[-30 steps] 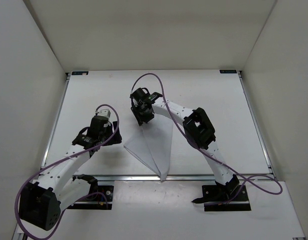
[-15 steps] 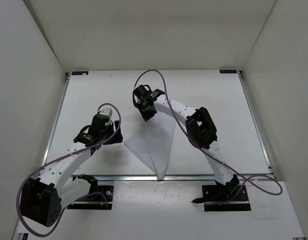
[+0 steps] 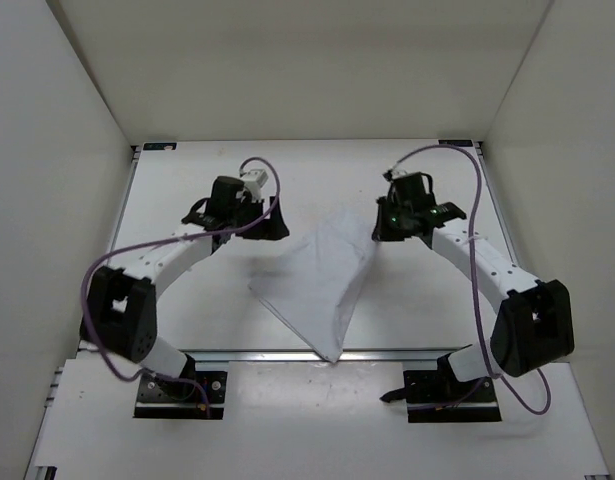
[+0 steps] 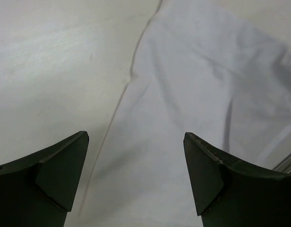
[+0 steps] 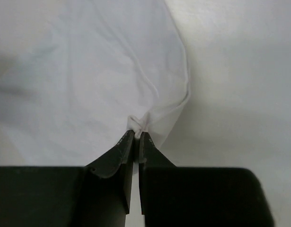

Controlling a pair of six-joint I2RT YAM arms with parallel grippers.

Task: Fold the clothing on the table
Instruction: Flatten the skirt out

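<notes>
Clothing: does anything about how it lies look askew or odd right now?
Yes. The clothing lies as a skewed triangle, its near tip reaching onto the front rail of the table. The right fingers pinch its far corner into a small bunch.

Clothing between the two tools, mid-counter.
The clothing (image 3: 322, 285) lies on the counter (image 3: 317, 170), its near corner at the front edge. The left tool (image 3: 276, 228) is at its far-left edge and the right tool (image 3: 379, 229) at its far-right corner.
</notes>
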